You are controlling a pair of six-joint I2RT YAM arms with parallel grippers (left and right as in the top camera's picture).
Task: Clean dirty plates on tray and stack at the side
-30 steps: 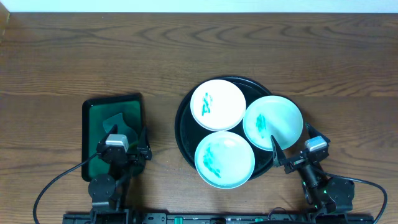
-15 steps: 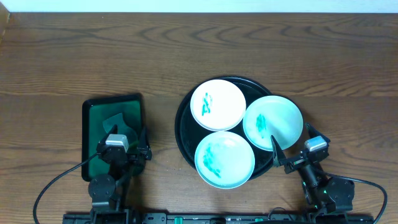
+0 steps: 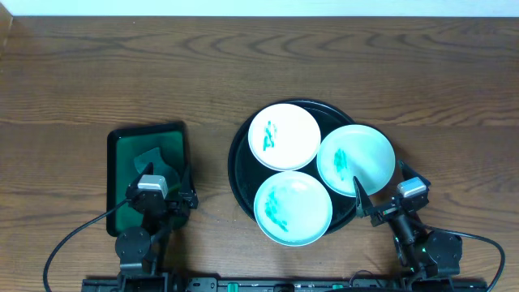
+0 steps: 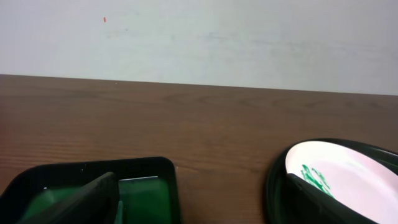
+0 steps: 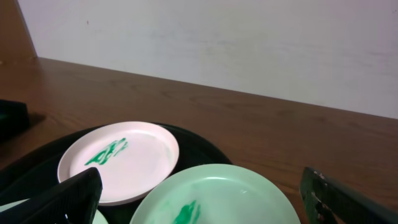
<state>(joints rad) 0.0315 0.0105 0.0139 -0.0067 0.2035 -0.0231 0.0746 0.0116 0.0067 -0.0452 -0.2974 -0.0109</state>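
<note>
From overhead we see the round black tray (image 3: 236, 166) on the wooden table (image 3: 122, 73), right of its middle. It carries three green-smeared plates: the far plate (image 3: 284, 136), the right plate (image 3: 355, 160) and the near plate (image 3: 293, 208), the last two reaching past its rim. The left gripper (image 3: 168, 175) hangs over the near end of a rectangular green tray (image 3: 130, 154). The right gripper (image 3: 379, 182) sits at the right plate's near edge. In the left wrist view, we find the left gripper (image 4: 199, 208) spread wide and holding nothing, with the green tray (image 4: 158, 167) below and the far plate (image 4: 354, 180) ahead. In the right wrist view, the right gripper (image 5: 202, 202) also gapes wide and empty, over the right plate (image 5: 217, 193).
</note>
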